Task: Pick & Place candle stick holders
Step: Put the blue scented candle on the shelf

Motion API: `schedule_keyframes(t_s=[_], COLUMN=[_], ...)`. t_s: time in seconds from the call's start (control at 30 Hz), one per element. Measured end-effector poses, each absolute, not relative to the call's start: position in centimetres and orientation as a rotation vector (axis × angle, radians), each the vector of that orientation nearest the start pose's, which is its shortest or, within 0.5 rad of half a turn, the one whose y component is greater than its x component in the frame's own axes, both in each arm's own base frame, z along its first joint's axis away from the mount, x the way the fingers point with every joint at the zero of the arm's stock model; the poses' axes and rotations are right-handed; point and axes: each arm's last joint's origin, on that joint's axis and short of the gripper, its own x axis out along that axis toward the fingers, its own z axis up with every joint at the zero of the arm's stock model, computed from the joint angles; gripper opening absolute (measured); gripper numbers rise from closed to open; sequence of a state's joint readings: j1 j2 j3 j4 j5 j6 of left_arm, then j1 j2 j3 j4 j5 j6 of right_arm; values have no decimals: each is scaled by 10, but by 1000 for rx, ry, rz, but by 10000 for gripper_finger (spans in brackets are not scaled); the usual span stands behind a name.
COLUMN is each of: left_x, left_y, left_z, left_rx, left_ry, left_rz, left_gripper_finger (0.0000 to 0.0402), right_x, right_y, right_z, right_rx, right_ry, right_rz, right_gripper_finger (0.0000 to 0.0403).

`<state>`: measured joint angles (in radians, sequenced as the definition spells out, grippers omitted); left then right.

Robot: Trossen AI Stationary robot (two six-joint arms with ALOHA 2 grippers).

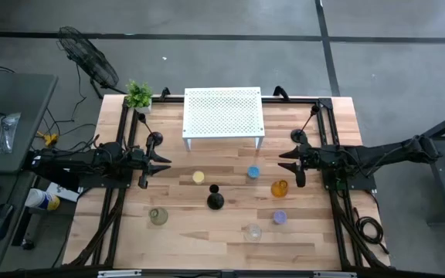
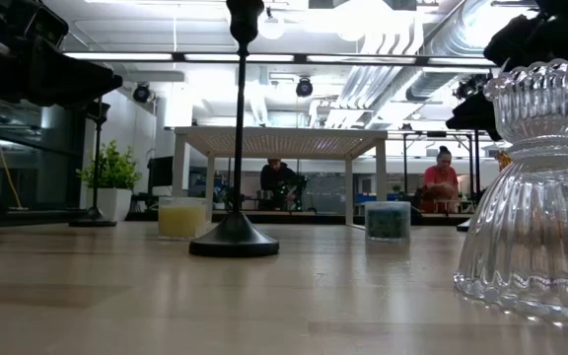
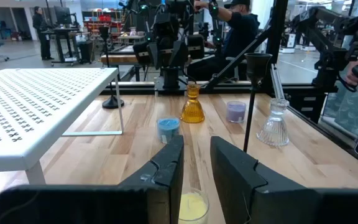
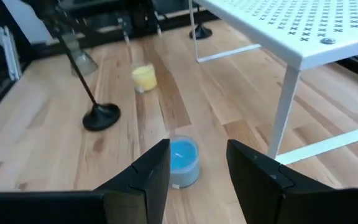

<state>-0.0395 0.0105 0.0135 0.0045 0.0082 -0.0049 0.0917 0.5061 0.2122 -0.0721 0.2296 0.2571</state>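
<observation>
Three slim black candlesticks stand upright on their round bases: one mid-table (image 1: 215, 199), one by the left arm (image 1: 154, 140), one by the right arm (image 1: 298, 137). Small glass cups rest on the wood: yellow (image 1: 198, 177), blue (image 1: 253, 173), amber (image 1: 279, 188), purple (image 1: 280, 218), clear (image 1: 253, 231), pale green (image 1: 157, 216). My left gripper (image 1: 161, 164) hovers open at the table's left, the yellow cup (image 3: 191, 207) beyond its fingers. My right gripper (image 1: 288, 162) hovers open at the right, tipped slightly down toward the blue cup (image 4: 182, 162).
A white perforated rack (image 1: 224, 113) stands on thin legs at the table's far middle. A small green potted plant (image 1: 138, 94) sits at the far left corner. Black frame rails run along both side edges. Bare wood lies along the near edge.
</observation>
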Motion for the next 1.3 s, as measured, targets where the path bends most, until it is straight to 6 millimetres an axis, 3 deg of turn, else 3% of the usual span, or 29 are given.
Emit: schedule_keyframes(t_s=[0.23,0.57,0.67,0.97,1.3], left_x=[97,97,97,97,97], left_y=[-4,-4,-4,-4,-4], left_z=[168,168,168,168,168], left_rx=[-5,-5,-5,-5,-5], left_ry=[-7,-7,-7,-7,-7], left_rz=[-48,-48,-48,-48,-48], left_gripper_finger=[77,77,77,77,77], right_x=[153,192,206,234,254], right_y=[8,19,20,6,-3], right_z=[202,213,214,200,193], right_rx=[187,211,322,877,1078], right_ry=[454,609,634,741,877], right_rz=[-167,-50,-95,-409,-595], right_gripper_finger=[152,152,152,152,152])
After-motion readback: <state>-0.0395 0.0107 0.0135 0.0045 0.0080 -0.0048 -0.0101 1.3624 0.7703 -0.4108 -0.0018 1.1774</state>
